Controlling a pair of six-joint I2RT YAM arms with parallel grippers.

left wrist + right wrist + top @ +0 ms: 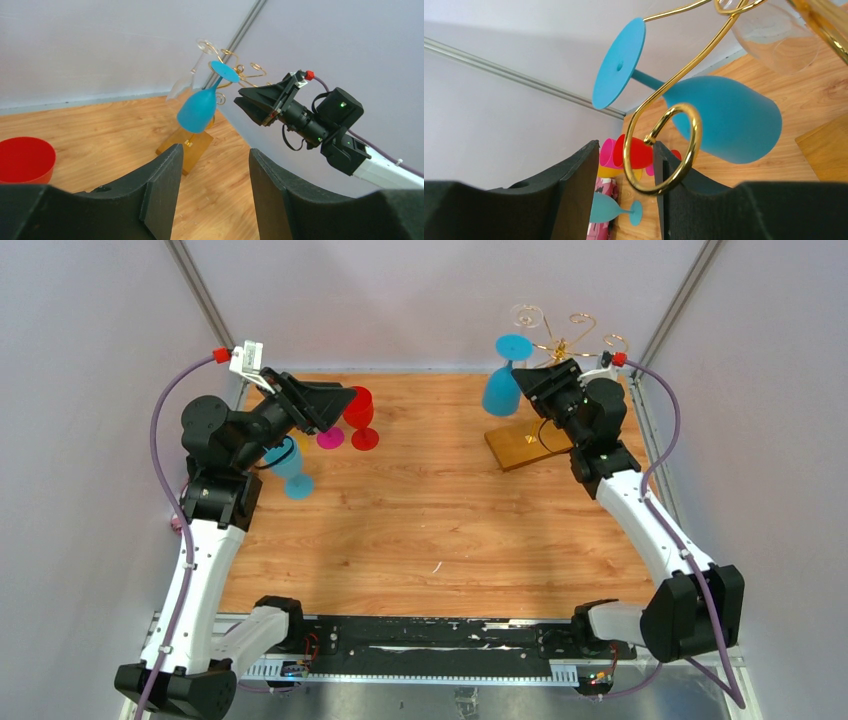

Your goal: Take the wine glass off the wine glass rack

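Grey walls close in a wooden table (430, 530), and the wine glass rack (515, 448) stands at its far right corner, gold scroll arms rising over an amber base. A blue wine glass (499, 392) hangs upside down from one arm on the rack's left side, with its flat foot caught up in the wire and its bowl drooping toward the table. Its stem is tilted rather than plumb, so the long axis runs from the foot up high to the bowl lower and nearer. A clear glass (774, 37) hangs farther back on the rack. My right gripper (237, 95) is the closer tool by far. It is raised to the level of the bowl, just to the bowl's right, with jaws parted and nothing between them, and from the left wrist view I see a gap between its tips and the glass. From the right wrist, one gold curl (664, 150) sits in front of the jaw gap, and the blue bowl lies off to one side of it. My left gripper (214, 155) is well apart at the far left, also spread and empty, near a red glass (360, 410). I judge the next move belongs to the right arm, which would shift left onto the bowl or stem and then slide the foot out along the wire, minding that curl.
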